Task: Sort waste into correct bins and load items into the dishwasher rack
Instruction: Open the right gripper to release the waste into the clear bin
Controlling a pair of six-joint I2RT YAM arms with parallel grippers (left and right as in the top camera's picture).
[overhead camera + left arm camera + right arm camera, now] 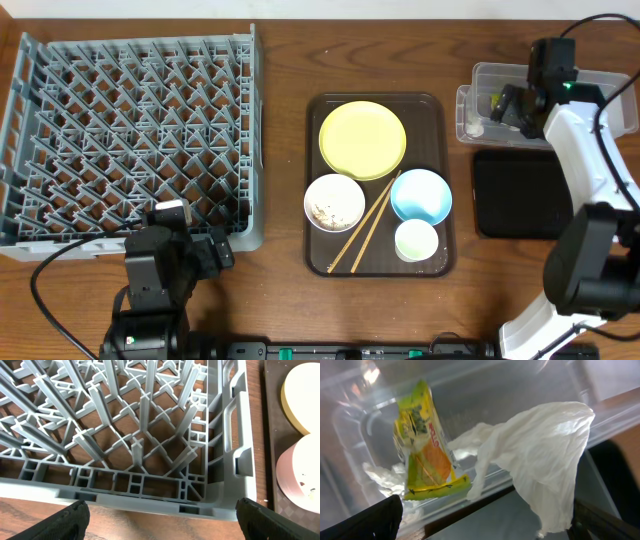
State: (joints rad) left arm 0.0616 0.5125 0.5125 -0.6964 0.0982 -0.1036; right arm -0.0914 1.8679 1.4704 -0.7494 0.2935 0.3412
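My right gripper (487,525) is open above the clear tub (488,78) at the far right. In the tub lies the green-yellow-orange snack wrapper (422,455). The white napkin (540,460) drapes over the tub's near wall, and its loose end hangs by my right finger. The black tray (520,195) lies just in front of the tub. My left gripper (162,522) is open over bare wood at the near right corner of the grey dishwasher rack (150,445). Yellow plate (362,139), white bowl (334,201) with crumbs, light blue bowl (421,195), white cup (416,240) and chopsticks (365,235) lie together mid-table.
The dishes rest on a dark brown serving tray (440,130) between the rack (130,130) and the bins. Its left edge (267,435), the plate (300,395) and the white bowl (300,480) show at the right of the left wrist view.
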